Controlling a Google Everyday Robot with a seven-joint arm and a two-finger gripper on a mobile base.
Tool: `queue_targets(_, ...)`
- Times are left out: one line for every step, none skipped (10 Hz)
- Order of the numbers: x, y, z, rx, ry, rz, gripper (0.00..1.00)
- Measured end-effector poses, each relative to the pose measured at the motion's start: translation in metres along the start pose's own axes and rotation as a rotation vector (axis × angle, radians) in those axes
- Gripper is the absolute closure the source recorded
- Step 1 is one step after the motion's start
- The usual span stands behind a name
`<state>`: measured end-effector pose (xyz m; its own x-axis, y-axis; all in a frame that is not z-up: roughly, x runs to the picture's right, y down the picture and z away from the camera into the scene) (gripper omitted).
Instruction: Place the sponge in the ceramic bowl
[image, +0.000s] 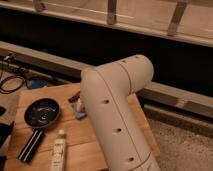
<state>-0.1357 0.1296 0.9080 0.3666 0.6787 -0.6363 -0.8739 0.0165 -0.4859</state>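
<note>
The ceramic bowl (42, 114), dark and glossy with a lighter rim, stands empty on the left part of the wooden table (75, 137). To its right a pale blue bit of the sponge (80, 114) peeks out from the left edge of my white arm (115, 110). The rest of it is covered. The arm's thick link crosses the middle of the view and hides my gripper, which lies somewhere behind it over the table.
A small red-brown tool (74, 97) lies just above the sponge. A flat black bar (31, 145) and a white tube (59, 150) lie at the table's front left. Cables (11, 82) and a blue object (36, 83) sit beyond the table's far left corner. A ledge runs behind.
</note>
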Motion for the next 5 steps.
queue_targets(-0.001, 0.003, 0.000, -0.005, -0.005, -0.002, 1.00)
queue_targets(-0.002, 0.004, 0.000, -0.003, -0.005, -0.007, 1.00)
queue_targets(-0.002, 0.004, 0.000, -0.005, -0.006, -0.004, 1.00)
queue_targets(-0.002, 0.004, -0.001, -0.006, -0.007, -0.006, 1.00)
queue_targets(-0.009, 0.007, -0.010, -0.022, -0.048, -0.003, 1.00)
